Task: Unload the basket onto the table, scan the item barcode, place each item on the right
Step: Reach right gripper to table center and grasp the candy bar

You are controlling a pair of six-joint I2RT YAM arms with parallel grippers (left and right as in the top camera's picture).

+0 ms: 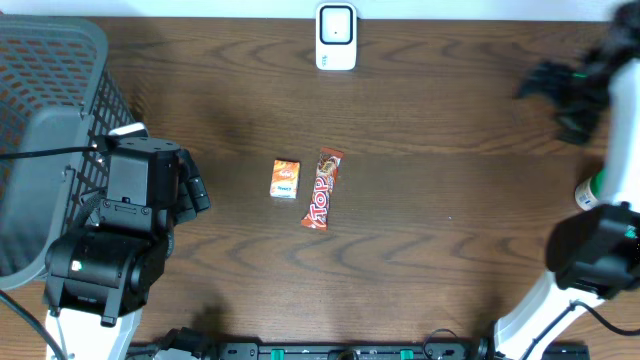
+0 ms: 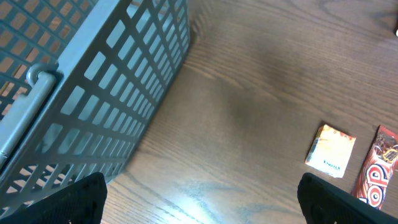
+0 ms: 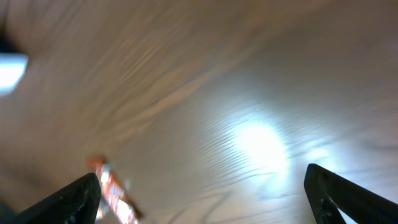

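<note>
Two items lie mid-table: a small orange box and, just to its right, a red-orange candy bar. At the far edge stands a white barcode scanner. My left gripper hovers left of the box, open and empty. The left wrist view has the box and the bar at the right, beyond the open left gripper. My right gripper is blurred at the far right. In the right wrist view the right gripper is open over bare wood, with the bar smeared at lower left.
A grey mesh basket fills the table's left end, close beside my left arm; its wall takes up the left of the left wrist view. A white blur that may be the scanner shows at the right wrist view's left edge.
</note>
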